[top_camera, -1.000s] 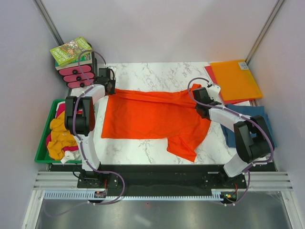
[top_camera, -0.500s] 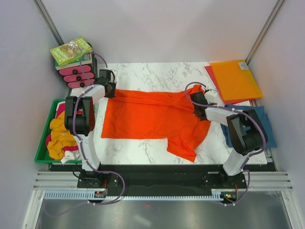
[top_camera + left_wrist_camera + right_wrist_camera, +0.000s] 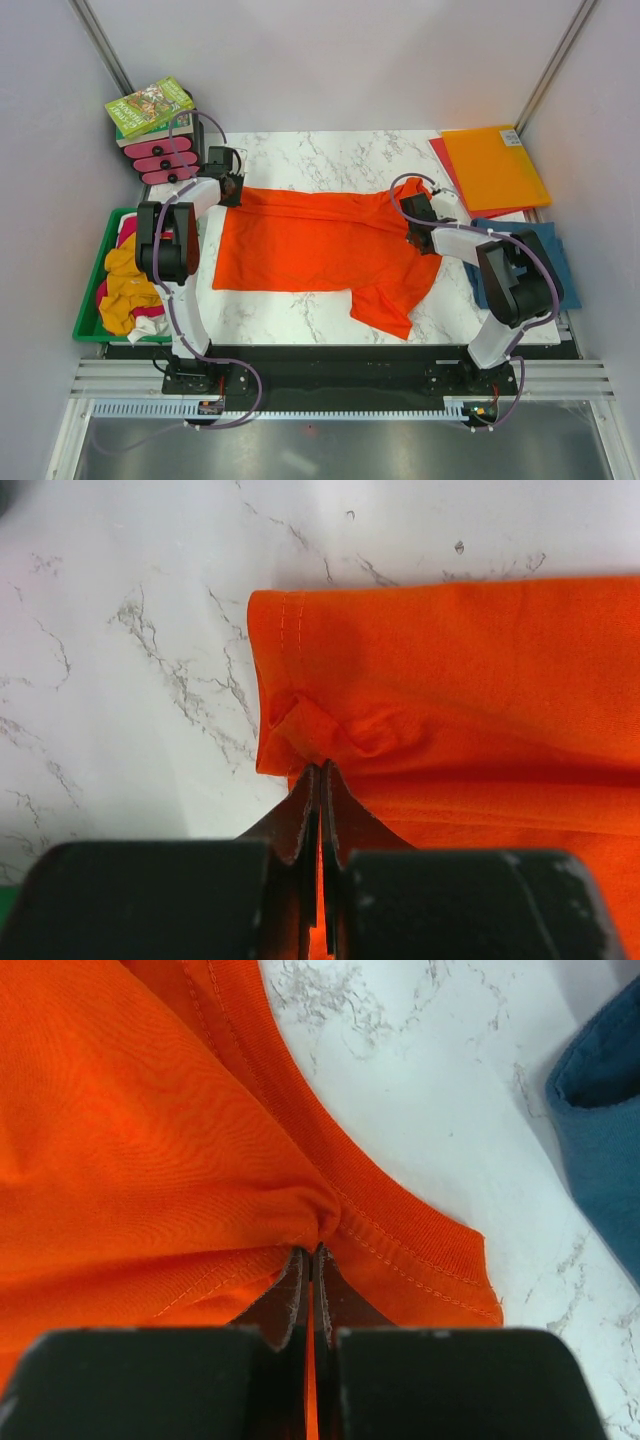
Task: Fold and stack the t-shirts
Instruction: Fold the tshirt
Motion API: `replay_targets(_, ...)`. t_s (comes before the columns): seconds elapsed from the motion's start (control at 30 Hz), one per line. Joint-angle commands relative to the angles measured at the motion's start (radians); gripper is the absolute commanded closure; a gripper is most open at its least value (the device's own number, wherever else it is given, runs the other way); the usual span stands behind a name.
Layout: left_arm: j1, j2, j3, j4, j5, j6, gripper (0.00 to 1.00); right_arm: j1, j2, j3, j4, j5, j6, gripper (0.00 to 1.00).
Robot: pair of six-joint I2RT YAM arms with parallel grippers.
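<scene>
The left gripper (image 3: pixel 320 778) is clamped tight on a bunched, stitched edge of the orange t-shirt (image 3: pixel 460 680). The right gripper (image 3: pixel 312 1252) pinches its ribbed edge. The shirt lies spread between them on the marble table (image 3: pixel 120 660). Just past the right gripper lies a teal t-shirt (image 3: pixel 600 1080).

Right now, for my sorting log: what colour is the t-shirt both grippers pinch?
Bright orange t-shirt, clearest in the top external view.
</scene>
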State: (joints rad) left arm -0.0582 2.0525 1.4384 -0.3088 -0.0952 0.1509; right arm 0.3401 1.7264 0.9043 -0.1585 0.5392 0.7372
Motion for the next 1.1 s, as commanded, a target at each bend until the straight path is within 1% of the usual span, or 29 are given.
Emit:
replay_targets(0.0, 0.008, 0.0, -0.006, 0.0, -0.014, 0.033, 0.98, 0.0, -0.034, -0.07, -0.049, 0.013, 0.024, 1.0)
replay_targets(0.2, 0.008, -0.032, -0.012, -0.004, 0.011, 0.026, 0.98, 0.004, -0.083, -0.094, -0.049, 0.013, 0.018, 1.0)
replay_targets(0.4, 0.008, -0.017, -0.019, -0.021, 0.022, 0.033, 0.98, 0.005, -0.071, -0.099, -0.052, 0.011, 0.019, 1.0)
replay_targets(0.47, 0.008, -0.011, -0.021, -0.023, 0.017, 0.033, 0.86, 0.005, -0.067, -0.096, -0.047, 0.008, 0.019, 1.0)
replay_targets(0.5, 0.008, -0.012, -0.021, -0.024, 0.018, 0.032, 0.78, 0.005, -0.073, -0.094, -0.036, 0.004, 0.014, 0.91)
replay_targets(0.53, 0.008, -0.035, -0.027, -0.012, 0.032, 0.03, 0.64, 0.005, -0.085, -0.094, 0.003, -0.011, -0.008, 0.82)
replay_targets(0.57, 0.008, -0.051, -0.033, 0.002, 0.04, 0.03, 0.55, 0.005, -0.112, -0.09, 0.02, -0.013, -0.024, 0.72)
replay_targets(0.6, 0.009, -0.072, -0.038, 0.017, 0.046, 0.013, 0.43, 0.005, -0.119, -0.049, 0.023, -0.012, -0.039, 0.57)
replay_targets(0.63, 0.012, -0.092, -0.044, 0.045, 0.064, 0.003, 0.33, 0.005, -0.122, -0.016, 0.004, -0.007, -0.056, 0.51)
replay_targets(0.67, 0.012, -0.13, -0.045, 0.059, 0.074, -0.007, 0.18, 0.005, -0.122, 0.016, -0.009, 0.007, -0.085, 0.47)
replay_targets(0.7, 0.012, -0.144, -0.035, 0.066, 0.09, -0.026, 0.14, 0.005, -0.122, 0.077, -0.015, 0.011, -0.097, 0.39)
replay_targets(0.73, 0.012, -0.155, -0.026, 0.073, 0.091, -0.037, 0.11, 0.005, -0.117, 0.106, -0.032, 0.015, -0.107, 0.35)
replay_targets(0.77, 0.012, -0.167, -0.013, 0.073, 0.116, -0.063, 0.11, 0.005, -0.111, 0.134, -0.038, 0.015, -0.126, 0.31)
replay_targets(0.8, 0.012, -0.172, 0.011, 0.071, 0.127, -0.074, 0.11, 0.007, -0.105, 0.183, -0.045, 0.013, -0.136, 0.24)
replay_targets(0.83, 0.012, -0.172, 0.022, 0.068, 0.132, -0.086, 0.11, 0.005, -0.088, 0.206, -0.064, 0.011, -0.143, 0.22)
replay_targets(0.9, 0.011, -0.164, 0.049, 0.073, 0.147, -0.112, 0.11, 0.004, -0.07, 0.255, -0.07, 0.011, -0.166, 0.18)
replay_targets(1.07, 0.003, -0.083, 0.134, 0.054, 0.166, -0.136, 0.16, -0.006, 0.015, 0.356, -0.104, 0.015, -0.183, 0.18)
